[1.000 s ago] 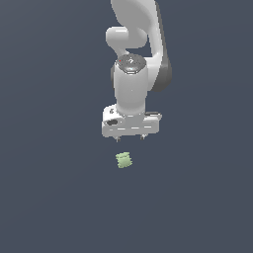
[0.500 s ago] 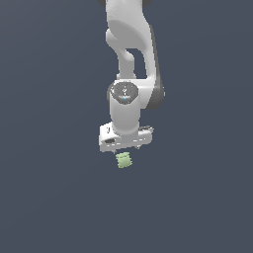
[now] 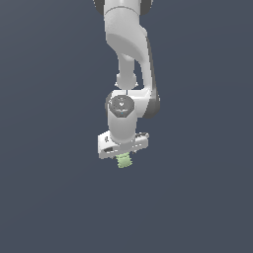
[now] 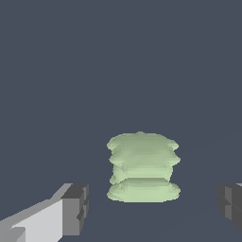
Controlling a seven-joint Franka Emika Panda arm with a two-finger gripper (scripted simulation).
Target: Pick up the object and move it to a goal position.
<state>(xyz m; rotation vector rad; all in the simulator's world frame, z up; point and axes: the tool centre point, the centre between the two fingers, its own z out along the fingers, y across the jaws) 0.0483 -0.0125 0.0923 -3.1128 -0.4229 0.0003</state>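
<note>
The object is a tiny pale green bumpy lump lying on the dark grey floor. In the exterior view the white gripper hangs straight down right over it, its hand hiding the lump's upper part. In the wrist view the object sits between the two dark fingertips, with open space on both sides. The gripper is open and touches nothing.
A plain dark grey floor fills both views. The white arm rises from the gripper to the top edge of the exterior view.
The arm has come down and toward the object. The gripper was above and beyond the lump; now its fingers straddle it. The object has not moved.
</note>
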